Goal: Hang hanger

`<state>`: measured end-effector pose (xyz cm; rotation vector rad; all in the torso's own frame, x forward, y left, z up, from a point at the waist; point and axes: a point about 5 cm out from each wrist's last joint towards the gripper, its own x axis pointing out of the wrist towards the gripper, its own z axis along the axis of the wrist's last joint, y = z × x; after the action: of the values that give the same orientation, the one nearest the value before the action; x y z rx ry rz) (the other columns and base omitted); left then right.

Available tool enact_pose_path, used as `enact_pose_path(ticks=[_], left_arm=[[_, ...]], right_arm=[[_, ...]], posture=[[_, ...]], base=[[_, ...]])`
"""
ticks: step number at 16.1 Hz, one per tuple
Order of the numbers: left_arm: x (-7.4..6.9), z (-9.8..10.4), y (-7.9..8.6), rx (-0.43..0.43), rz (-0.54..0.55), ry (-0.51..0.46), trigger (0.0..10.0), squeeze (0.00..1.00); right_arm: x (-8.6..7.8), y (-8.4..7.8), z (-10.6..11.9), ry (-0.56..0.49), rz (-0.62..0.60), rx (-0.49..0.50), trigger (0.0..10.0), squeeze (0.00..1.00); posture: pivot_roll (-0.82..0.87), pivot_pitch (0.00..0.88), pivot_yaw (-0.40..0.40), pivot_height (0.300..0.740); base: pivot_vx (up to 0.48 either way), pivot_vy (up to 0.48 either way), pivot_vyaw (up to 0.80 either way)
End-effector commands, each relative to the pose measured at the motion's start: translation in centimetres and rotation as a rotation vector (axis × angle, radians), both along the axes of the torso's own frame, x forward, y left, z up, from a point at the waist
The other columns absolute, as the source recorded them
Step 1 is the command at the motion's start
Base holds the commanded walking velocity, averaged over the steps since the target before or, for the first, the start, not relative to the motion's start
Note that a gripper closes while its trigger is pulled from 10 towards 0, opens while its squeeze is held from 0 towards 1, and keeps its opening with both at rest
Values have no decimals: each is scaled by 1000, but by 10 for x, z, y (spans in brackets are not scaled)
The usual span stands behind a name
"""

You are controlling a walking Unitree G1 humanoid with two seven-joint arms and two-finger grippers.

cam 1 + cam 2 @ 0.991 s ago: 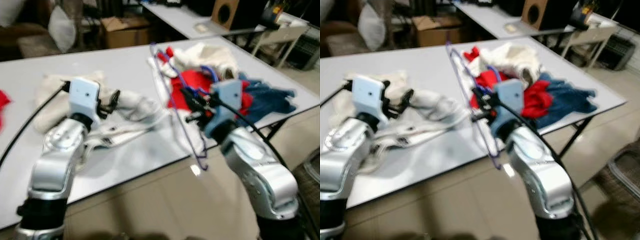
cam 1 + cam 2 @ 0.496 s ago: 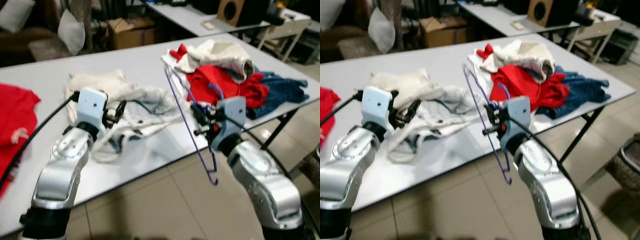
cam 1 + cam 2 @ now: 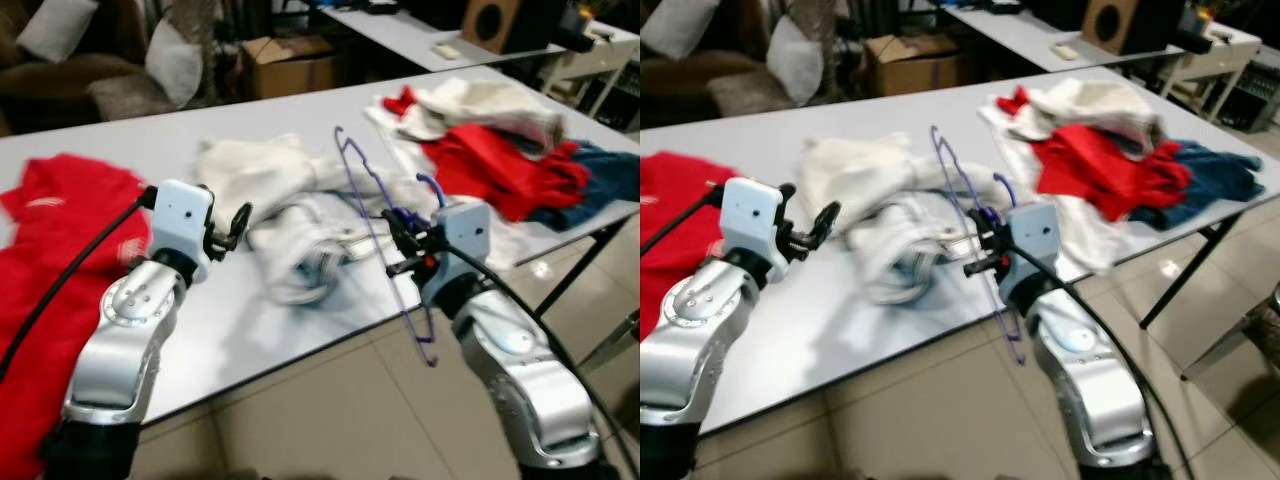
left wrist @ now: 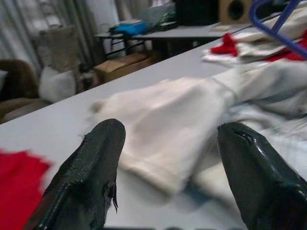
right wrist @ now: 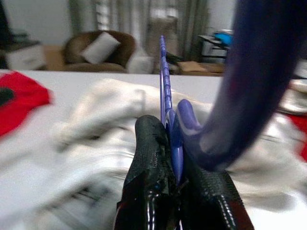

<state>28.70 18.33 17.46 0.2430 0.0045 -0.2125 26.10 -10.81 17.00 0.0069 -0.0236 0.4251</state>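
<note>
The right tool (image 3: pixel 398 243) is clamped on the purple hanger (image 3: pixel 385 235), held upright at the counter (image 3: pixel 250 330) edge with its long axis running away from the robot, while the left tool (image 3: pixel 232 225) gapes wide, empty, well apart.

A big white table (image 3: pixel 250 320) has clothes all over it: a red top (image 3: pixel 60 230) at one end, white clothes (image 3: pixel 270 190) in the middle, and a pile of red, white and blue ones (image 3: pixel 500 140) at the other end. Behind it are a cardboard box (image 3: pixel 290 70), a brown sofa (image 3: pixel 60 80) with pillows (white ones) and another table (image 3: pixel 420 35) with a speaker (image 3: pixel 495 20).
</note>
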Motion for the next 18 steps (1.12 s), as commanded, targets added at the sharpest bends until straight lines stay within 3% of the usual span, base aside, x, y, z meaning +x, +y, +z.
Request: enact_pose_path(ticks=[1,3,12,14,16,18], left_arm=[[0,3,-2,1,-7,-14,10000,290],[1,5,-5,-2,-13,-23,10000,306],[4,6,-10,13,-2,-44,10000,314],[4,5,-8,-8,22,-38,10000,290],[5,4,-7,-11,22,-27,10000,176],[4,1,-7,-27,15,-15,10000,153]], right_arm=[[2,-5,5,-32,-13,-16,10000,0],[2,-3,4,-37,11,-24,10000,0],[5,-13,0,-39,-16,-43,10000,0],[5,-16,-2,-29,-30,-15,10000,0],[6,-19,-3,-16,-37,8,10000,0],[5,-21,-6,-4,-37,11,10000,0]], posture=[[-38,0,-20,740],[-36,0,-21,740],[-37,0,-17,740],[-36,1,-19,740],[-35,1,-18,740],[-35,2,-15,740]], base=[[0,345,0],[0,172,0],[0,-452,794],[0,0,0],[0,0,0],[0,129,0]])
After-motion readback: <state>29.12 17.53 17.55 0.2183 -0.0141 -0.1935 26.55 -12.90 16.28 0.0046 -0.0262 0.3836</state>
